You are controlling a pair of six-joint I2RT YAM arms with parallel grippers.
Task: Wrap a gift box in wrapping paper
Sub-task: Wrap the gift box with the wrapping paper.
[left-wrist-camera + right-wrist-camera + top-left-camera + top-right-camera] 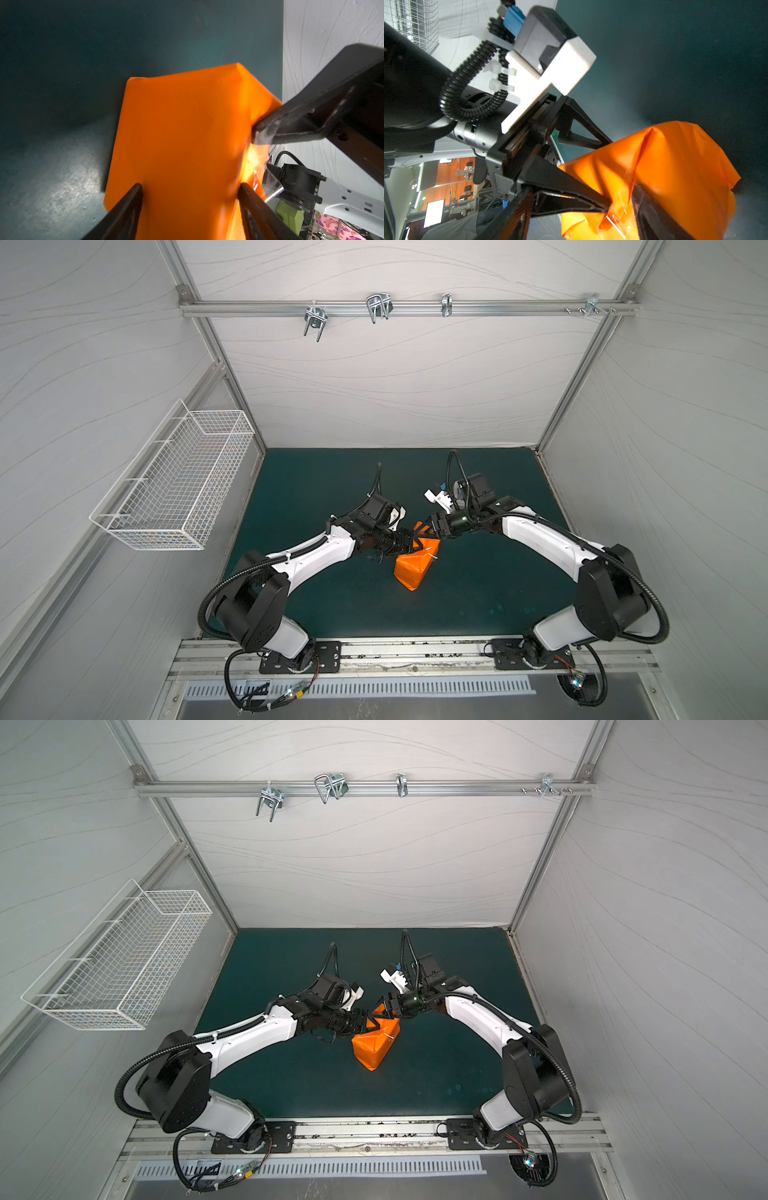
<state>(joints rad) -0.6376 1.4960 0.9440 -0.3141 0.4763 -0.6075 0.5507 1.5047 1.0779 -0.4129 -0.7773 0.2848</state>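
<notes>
The box cannot be seen: it is fully covered by the paper (413, 568), which lies as an orange bundle in the middle of the mat (332, 489), between the two arms. The far end of the bundle is clasped across its width by the left gripper (190, 197), one finger laid against each side. The right gripper (430, 529) is held at the same far end from the right; in the right wrist view its jaws are seen spread apart, nothing pinched, one finger resting on the paper. A clear strip of tape (273, 185) is seen beside that finger, partly stuck and partly standing off.

The main wrap is judged done. The near end is broad and box-shaped. The far end appears puffed and creased, so the tape is probably yet to be pressed down and the flaps flattened.
</notes>
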